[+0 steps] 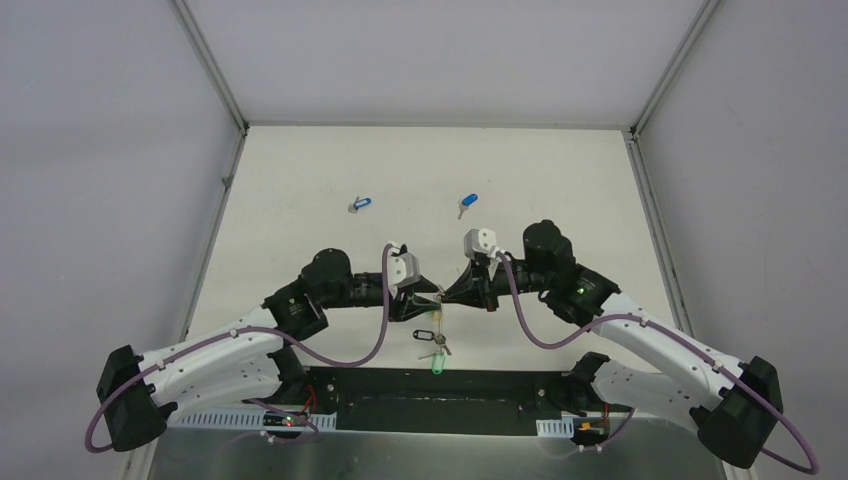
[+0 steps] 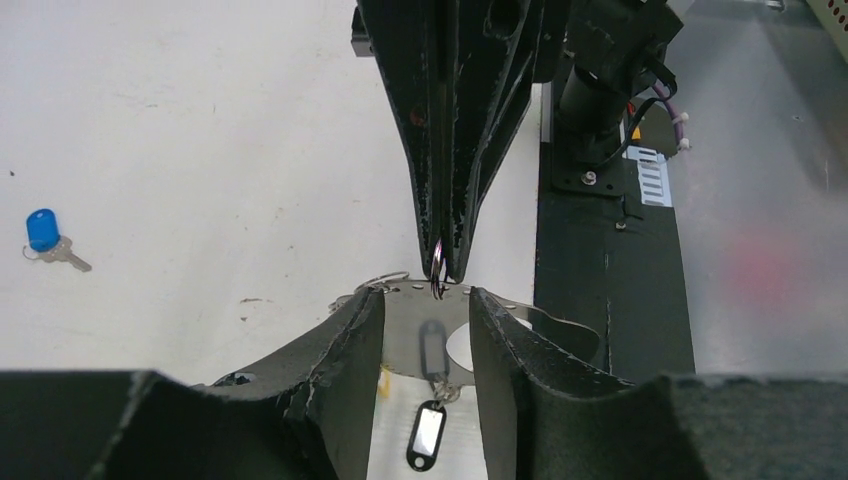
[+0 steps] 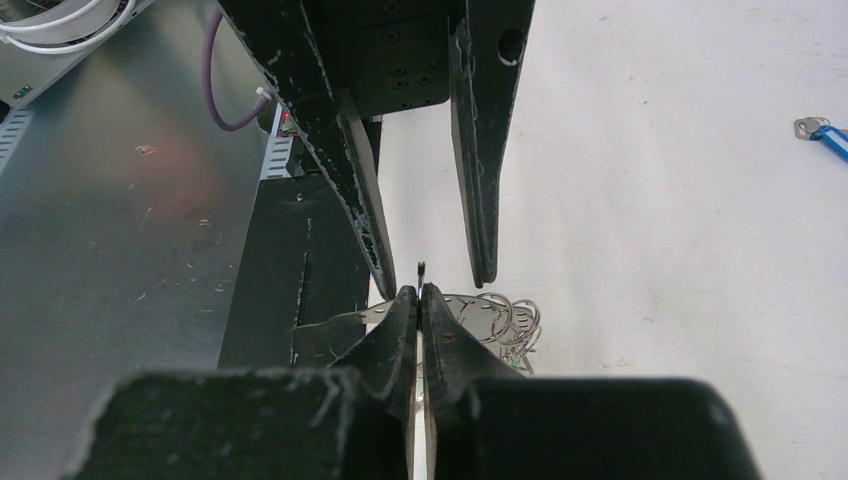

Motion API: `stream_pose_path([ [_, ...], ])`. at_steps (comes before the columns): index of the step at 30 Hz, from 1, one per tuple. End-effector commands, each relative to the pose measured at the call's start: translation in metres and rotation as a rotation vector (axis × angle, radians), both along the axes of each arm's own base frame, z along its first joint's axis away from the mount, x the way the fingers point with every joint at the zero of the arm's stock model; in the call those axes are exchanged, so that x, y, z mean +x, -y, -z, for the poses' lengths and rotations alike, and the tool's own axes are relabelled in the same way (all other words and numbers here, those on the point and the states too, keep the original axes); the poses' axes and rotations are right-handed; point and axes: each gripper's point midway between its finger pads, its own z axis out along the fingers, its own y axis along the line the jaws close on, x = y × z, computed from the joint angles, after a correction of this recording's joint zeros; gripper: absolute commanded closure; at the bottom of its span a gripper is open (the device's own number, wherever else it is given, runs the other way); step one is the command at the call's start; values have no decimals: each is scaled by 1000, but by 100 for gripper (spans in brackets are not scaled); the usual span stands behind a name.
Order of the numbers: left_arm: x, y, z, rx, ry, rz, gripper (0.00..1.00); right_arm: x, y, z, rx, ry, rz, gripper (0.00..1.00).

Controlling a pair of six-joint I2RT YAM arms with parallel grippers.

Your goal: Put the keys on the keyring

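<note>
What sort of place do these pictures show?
Most likely a robotics lab test cell: a left arm and a right arm bolted at the edge of a white table, enclosed by plain grey walls on a metal frame.

The keyring (image 2: 437, 282) (a thin dark metal ring, showing edge-on in the left wrist view) is standing upright, being pinched in the closed tips of the right gripper (image 1: 447, 293). At its 6 o'clock in the overhead view a small cluster is trailing from it: a black tag (image 1: 425, 334), tiny silver keys (image 1: 441, 346) and a green tag (image 1: 437, 366) placed lowest. Whether these are hanging free or resting on the surface cannot be told. Two more keys are lying flat and loose, well apart from the ring. The left blue-headed key (image 1: 360, 205) is lying at about 11 o'clock and the right blue-headed key (image 1: 467, 204) at about 1 o'clock, the left one pointing its silver blade toward 12 or 1 o'clock, the right one toward 7 o'clock.
</note>
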Motion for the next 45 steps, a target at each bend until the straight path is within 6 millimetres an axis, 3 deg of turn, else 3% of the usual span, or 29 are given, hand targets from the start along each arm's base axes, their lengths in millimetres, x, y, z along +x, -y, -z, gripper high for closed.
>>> stream_pose_path([
  [1, -10, 5, -40, -87, 99, 61, 63, 1, -6, -21, 71, 50, -29, 100],
  [10, -7, 10, -31, -44, 89, 64, 78, 1, -6, -21, 71, 48, -25, 100],
  [15, -7, 10, -26, -17, 96, 61, 100, 1, -6, -22, 72, 48, -25, 100],
  [26, -4, 2, -22, 28, 120, 35, 100, 0, -5, -21, 69, 43, -31, 99],
  [31, -4, 1, -21, 32, 111, 31, 100, -1, -4, -17, 60, 51, -35, 86],
  [42, -4, 2, -24, 20, 108, 28, 100, 3, -3, -9, 14, 42, -20, 85],
  [45, -4, 2, -26, 14, 107, 28, 100, 6, -3, -4, -4, 29, -4, 77],
])
